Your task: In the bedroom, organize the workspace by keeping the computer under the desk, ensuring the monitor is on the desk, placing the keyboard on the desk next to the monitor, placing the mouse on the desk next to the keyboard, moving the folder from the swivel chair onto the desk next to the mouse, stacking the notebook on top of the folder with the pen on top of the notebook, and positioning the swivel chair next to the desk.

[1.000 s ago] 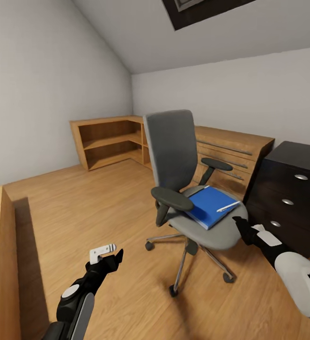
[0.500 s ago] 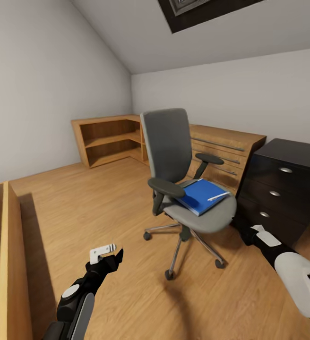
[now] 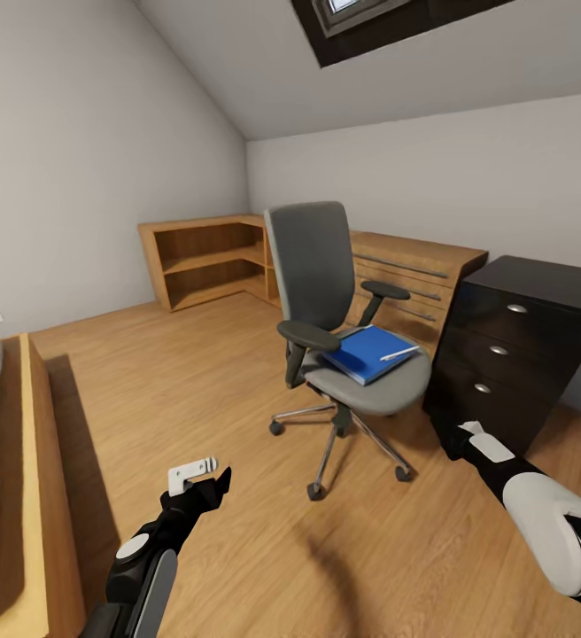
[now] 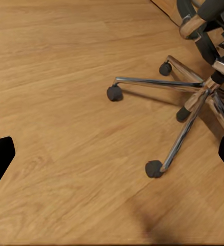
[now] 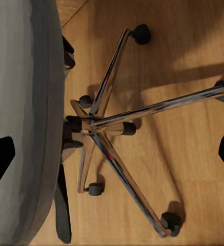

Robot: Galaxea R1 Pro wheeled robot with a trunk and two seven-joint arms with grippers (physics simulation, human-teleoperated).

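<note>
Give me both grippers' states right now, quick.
Left gripper: open, holding nothing, above the light-wood floor.
Right gripper: open, holding nothing, above the grey swivel chair's chrome five-spoke base.

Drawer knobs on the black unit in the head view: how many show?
3. The knobs sit one per drawer on the black drawer unit right of the chair: top, middle, bottom. None looks hidden.

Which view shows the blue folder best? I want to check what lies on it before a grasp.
The head view: the folder lies in plain sight on the swivel chair seat, with the pen on top. The right wrist view catches the seat's edge and chrome base, the left wrist view the base and casters.
</note>
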